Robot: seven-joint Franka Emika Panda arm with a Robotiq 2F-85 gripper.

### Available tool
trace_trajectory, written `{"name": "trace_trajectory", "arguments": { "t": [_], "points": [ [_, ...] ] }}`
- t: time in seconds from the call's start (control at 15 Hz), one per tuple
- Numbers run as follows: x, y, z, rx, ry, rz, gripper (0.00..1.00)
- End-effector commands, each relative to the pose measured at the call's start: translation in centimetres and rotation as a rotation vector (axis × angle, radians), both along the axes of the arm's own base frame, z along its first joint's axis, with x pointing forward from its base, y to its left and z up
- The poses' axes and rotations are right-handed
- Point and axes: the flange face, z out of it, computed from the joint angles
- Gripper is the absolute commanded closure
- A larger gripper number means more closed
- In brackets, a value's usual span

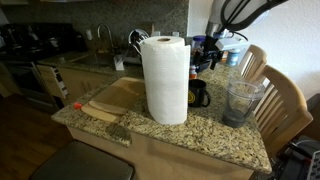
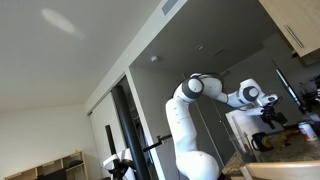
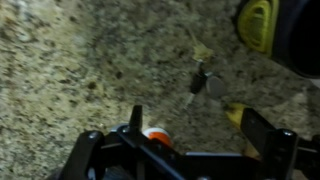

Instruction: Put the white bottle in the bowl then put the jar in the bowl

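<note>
The jar [image 1: 242, 100] is see-through and stands upright on the granite counter [image 1: 210, 135], right of the black mug [image 1: 200, 95]. My gripper [image 1: 206, 52] hangs above the counter behind the mug, and also shows in an exterior view [image 2: 270, 115]. In the wrist view its fingers [image 3: 200, 122] are wide apart with granite and small objects between them. A small white and orange round thing [image 3: 155, 133] sits by one finger; I cannot tell if it is the white bottle. I cannot make out the bowl.
A tall paper towel roll [image 1: 165, 78] stands mid-counter, with a wooden cutting board [image 1: 112, 98] beside it. Wooden chairs [image 1: 285, 100] line the counter's right edge. In the wrist view, keys [image 3: 200, 80] lie on the granite, with a yellow-and-black object [image 3: 268, 28] beyond them.
</note>
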Motion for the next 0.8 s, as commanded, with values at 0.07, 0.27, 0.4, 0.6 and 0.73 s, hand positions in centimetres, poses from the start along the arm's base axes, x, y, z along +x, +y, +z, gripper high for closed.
{"name": "trace_trajectory", "arguments": {
  "t": [0.07, 0.27, 0.4, 0.6, 0.73],
  "points": [
    [1.3, 4.0, 0.5, 0.033, -0.073, -0.029, 0.0],
    [2.6, 6.4, -0.3, 0.053, -0.094, -0.048, 0.0],
    [3.2, 5.6, 0.0, 0.019, -0.099, -0.089, 0.0],
    [3.9, 3.0, 1.8, -0.068, -0.222, -0.222, 0.0],
    [4.0, 3.1, 1.4, -0.065, -0.202, -0.21, 0.0]
  ]
}}
